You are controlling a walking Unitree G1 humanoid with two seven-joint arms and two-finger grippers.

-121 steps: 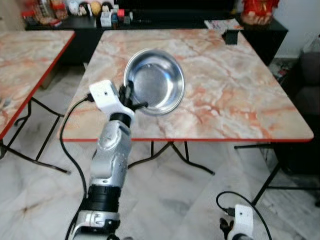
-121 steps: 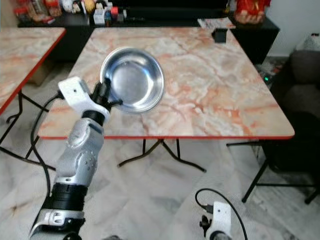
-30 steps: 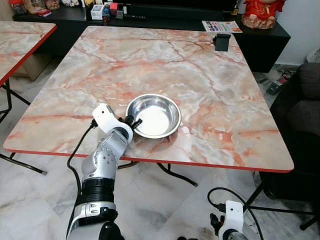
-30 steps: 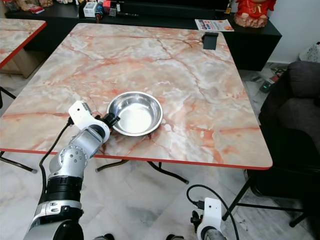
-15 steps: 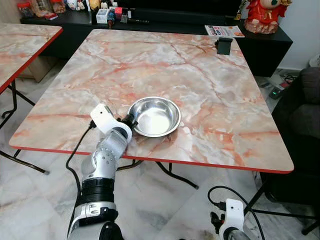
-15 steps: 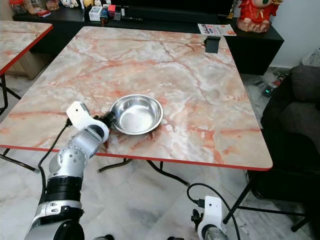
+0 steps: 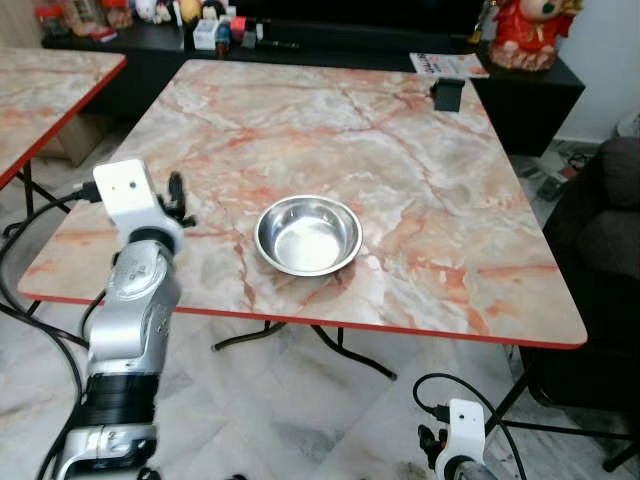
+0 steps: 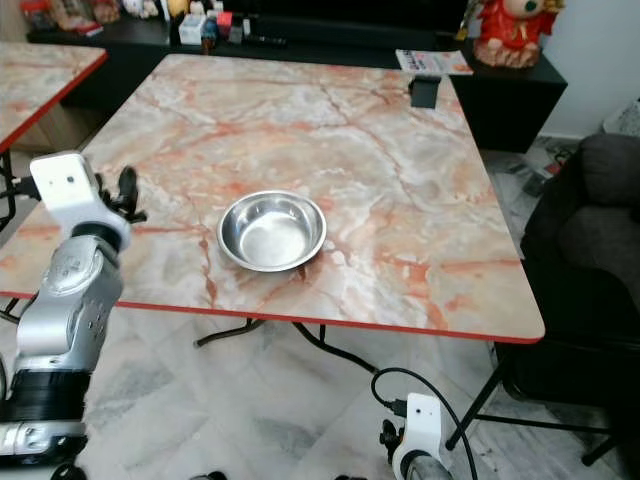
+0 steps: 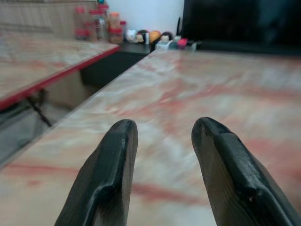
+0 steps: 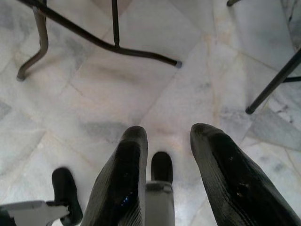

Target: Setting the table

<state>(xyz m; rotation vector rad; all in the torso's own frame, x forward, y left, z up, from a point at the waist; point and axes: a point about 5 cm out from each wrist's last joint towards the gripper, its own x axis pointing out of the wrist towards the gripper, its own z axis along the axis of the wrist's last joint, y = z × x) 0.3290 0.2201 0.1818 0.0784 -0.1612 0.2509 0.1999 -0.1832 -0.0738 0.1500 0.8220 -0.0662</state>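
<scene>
A shiny steel bowl (image 7: 308,236) rests upright and empty on the marble table (image 7: 420,170), a little left of centre and near the front edge. My left gripper (image 7: 179,195) is raised above the table's front left part, well apart from the bowl, open with nothing between its fingers (image 9: 112,174). The right arm hangs low by the floor, its gripper (image 10: 164,165) open above the tiles.
A small black object (image 7: 446,94) and a magazine (image 7: 448,64) lie at the table's far right corner. A second marble table (image 7: 50,95) stands to the left, a dark sofa (image 7: 605,230) to the right, a black sideboard (image 7: 330,40) with trinkets behind.
My left gripper has let go of the bowl's rim and drawn back to the left and upward. The bowl stays where it was set down.
</scene>
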